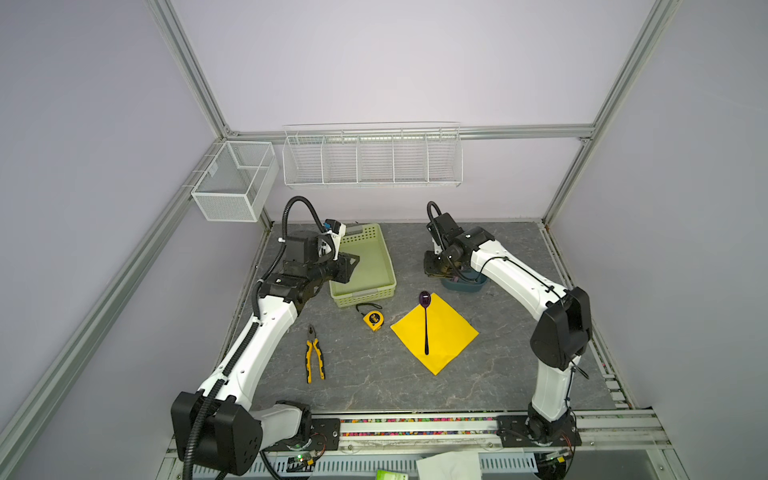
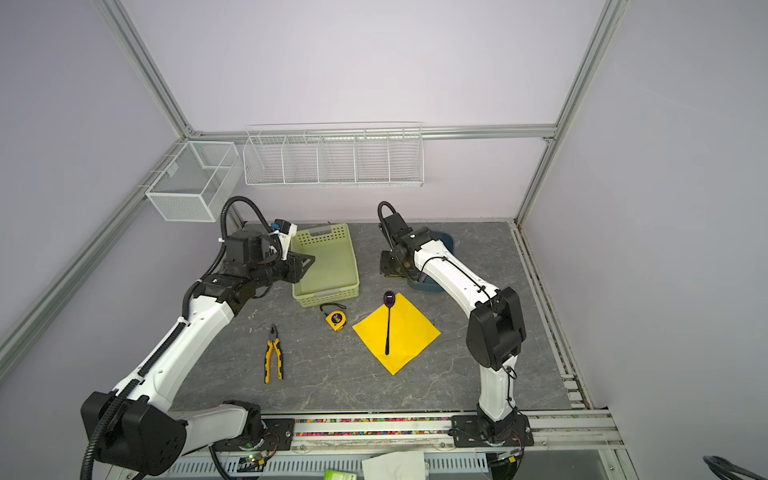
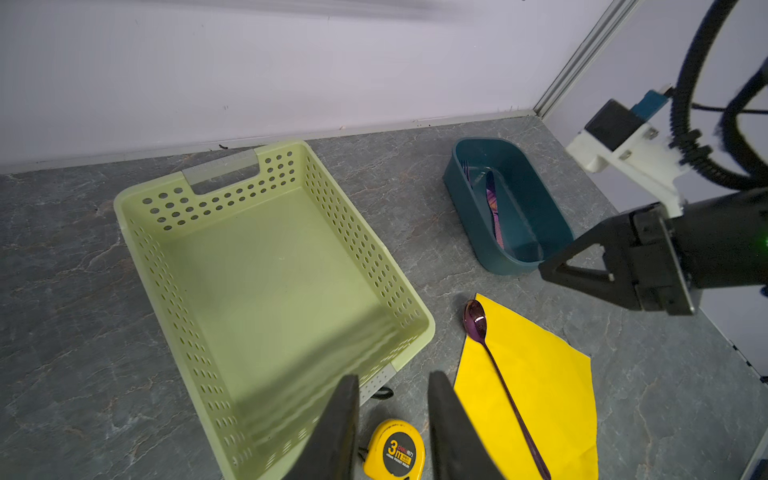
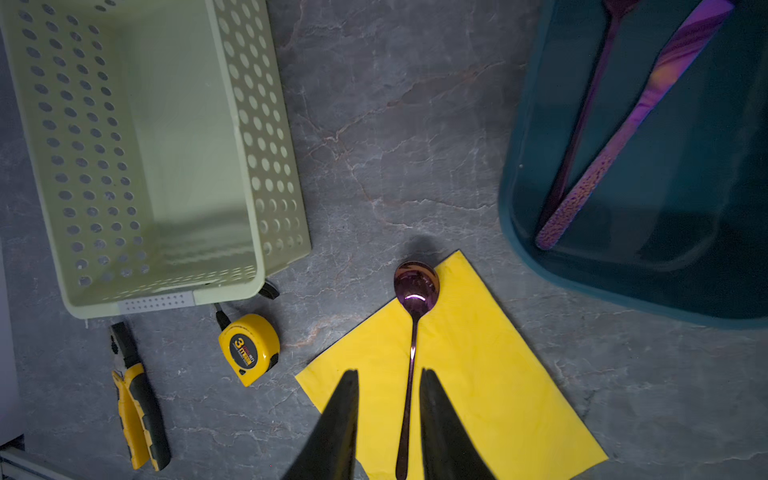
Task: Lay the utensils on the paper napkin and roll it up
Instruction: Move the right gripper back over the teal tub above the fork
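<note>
In the right wrist view the spoon (image 4: 411, 353) is seen lying on the napkin (image 4: 478, 374), its bowl overhanging a corner. The fork (image 4: 581, 120) is seen in the tub (image 4: 523, 232) beside a knife (image 4: 648, 108). The right gripper (image 4: 389, 372) is held apart and empty, well above the table. The left gripper (image 3: 394, 376) is likewise parted, over the basket (image 3: 120, 208).

Lilac walls (image 1: 374, 62); grey, seemingly marbled tabletop (image 1: 374, 374).
</note>
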You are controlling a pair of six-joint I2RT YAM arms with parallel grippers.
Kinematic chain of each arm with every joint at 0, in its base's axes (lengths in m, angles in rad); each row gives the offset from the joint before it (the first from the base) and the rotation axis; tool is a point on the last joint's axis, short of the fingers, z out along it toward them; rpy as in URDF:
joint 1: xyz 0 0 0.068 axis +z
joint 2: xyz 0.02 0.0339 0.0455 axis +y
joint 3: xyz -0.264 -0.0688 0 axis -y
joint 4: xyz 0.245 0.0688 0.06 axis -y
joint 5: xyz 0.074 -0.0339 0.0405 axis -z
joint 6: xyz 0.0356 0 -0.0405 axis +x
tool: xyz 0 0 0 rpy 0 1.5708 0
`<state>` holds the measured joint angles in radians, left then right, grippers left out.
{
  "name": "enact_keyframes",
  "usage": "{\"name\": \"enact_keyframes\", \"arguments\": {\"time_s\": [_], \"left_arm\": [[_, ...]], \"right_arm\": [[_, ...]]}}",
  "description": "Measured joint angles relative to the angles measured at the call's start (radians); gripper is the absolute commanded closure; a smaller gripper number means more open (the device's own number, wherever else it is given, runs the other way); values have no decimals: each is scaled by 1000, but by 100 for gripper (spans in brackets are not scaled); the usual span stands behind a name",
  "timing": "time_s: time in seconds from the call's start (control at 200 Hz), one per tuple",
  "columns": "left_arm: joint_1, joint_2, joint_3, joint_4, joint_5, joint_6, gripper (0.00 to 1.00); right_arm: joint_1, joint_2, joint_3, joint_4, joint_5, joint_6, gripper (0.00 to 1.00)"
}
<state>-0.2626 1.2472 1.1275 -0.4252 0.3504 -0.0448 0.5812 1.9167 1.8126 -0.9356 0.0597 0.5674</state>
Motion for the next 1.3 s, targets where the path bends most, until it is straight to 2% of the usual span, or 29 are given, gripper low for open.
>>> {"name": "enact_keyframes", "arguments": {"time_s": [0.245,0.61,1.12,1.3], "left_arm": [[1,0,-2,0,-41,13,70],[1,0,-15,1,-79,26,70],[1,3,-20,1,-104,40,70],[1,3,-20,3,-104,40,70]], "right_arm": [[-112,30,80,-64,-3,-68,69],[-252,215,212,-115,-39,-117,68],[-292,423,380,-147,-54,-127,68],[-293,522,493,-164,-45,-127,70]]}}
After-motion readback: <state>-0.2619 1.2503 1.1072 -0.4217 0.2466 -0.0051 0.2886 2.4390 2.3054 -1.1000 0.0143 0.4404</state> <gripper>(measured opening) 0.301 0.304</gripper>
